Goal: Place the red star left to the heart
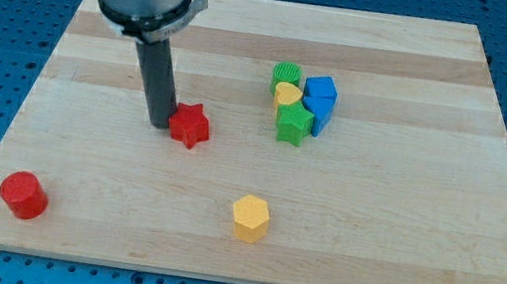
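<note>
Camera view: my tip [159, 125] touches the red star's [190, 124] left side, mid-bench [79, 166]. No pincer on this rod, nothing held. Yellow heart [287, 94] sits well right of the star, packed among green blocks [294, 122] and blue blocks [319, 98]. Red cylinder [23, 194] bottom left; yellow hexagon [250, 217] bottom centre.

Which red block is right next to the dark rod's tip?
The red star, touching my tip on its right. The red cylinder sits far off, near the view's bottom-left corner.
</note>
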`<move>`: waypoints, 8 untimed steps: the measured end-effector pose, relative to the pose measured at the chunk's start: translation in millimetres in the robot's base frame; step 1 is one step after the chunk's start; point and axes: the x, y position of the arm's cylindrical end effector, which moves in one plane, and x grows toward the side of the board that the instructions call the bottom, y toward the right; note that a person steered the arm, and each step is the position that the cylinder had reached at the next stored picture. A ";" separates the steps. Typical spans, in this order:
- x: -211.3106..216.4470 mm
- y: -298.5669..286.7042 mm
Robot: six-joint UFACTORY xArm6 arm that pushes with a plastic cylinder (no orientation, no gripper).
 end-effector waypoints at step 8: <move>9.8 72.8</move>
